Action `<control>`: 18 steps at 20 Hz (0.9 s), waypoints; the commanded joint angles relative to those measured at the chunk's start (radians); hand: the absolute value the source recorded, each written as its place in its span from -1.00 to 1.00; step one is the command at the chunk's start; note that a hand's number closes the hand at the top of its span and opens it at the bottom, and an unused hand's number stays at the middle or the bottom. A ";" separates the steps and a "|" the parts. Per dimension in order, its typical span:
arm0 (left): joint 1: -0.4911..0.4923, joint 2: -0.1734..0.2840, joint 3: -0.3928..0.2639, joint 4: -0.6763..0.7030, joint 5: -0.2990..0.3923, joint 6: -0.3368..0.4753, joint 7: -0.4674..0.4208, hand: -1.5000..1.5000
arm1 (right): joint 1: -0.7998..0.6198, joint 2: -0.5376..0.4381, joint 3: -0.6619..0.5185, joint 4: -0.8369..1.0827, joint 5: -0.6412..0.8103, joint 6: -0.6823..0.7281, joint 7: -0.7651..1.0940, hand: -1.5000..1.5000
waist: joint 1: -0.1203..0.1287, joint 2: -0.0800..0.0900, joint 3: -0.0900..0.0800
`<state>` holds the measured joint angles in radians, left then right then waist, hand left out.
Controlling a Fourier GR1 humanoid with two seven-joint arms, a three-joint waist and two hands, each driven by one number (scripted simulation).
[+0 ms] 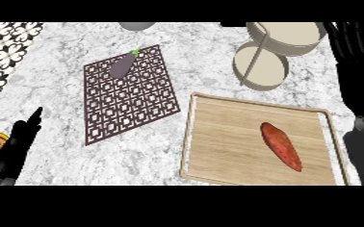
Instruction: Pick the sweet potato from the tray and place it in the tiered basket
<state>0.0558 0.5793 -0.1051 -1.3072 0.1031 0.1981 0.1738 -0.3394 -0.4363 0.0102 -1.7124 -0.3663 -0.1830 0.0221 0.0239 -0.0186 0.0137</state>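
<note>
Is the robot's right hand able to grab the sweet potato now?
Probably yes. The sweet potato lies bare on the tray, nothing on top or beside it. The right hand shows only at the right edge, close by.

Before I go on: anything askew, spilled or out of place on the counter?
Nothing spilled or damaged. The sweet potato lies diagonally on the wooden tray, the eggplant on the middle of the patterned mat's far edge. The mat sits skewed to the tray; the tiered basket stands upright.
</note>
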 commanded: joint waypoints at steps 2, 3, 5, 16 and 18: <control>-0.027 -0.028 0.023 -0.023 0.046 -0.022 -0.015 0.00 | 0.108 0.111 0.043 0.109 -0.215 0.198 -0.027 1.00 | -0.002 0.029 -0.009; -0.036 -0.033 0.023 -0.033 0.044 -0.012 -0.022 0.00 | 0.146 0.138 0.069 0.128 -0.294 0.270 0.003 1.00 | 0.004 0.036 -0.004; -0.049 -0.057 0.025 -0.052 0.075 -0.029 -0.038 0.00 | 0.197 0.199 0.130 0.194 -0.401 0.353 0.076 1.00 | 0.037 0.055 0.003; -0.021 -0.092 0.033 -0.062 0.155 -0.107 -0.050 0.00 | 0.308 -0.188 0.104 0.281 0.041 0.626 -0.089 -1.00 | -0.005 0.021 -0.015; -0.020 -0.101 0.041 -0.036 0.156 -0.102 -0.063 0.00 | 0.288 -0.250 0.120 0.301 0.138 0.660 -0.131 -1.00 | -0.004 0.024 -0.014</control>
<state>0.0412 0.4830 -0.0703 -1.3599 0.2474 0.1089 0.1137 -0.0251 -0.5437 0.1030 -1.4357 -0.4259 0.4250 -0.0694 0.0141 0.0047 0.0020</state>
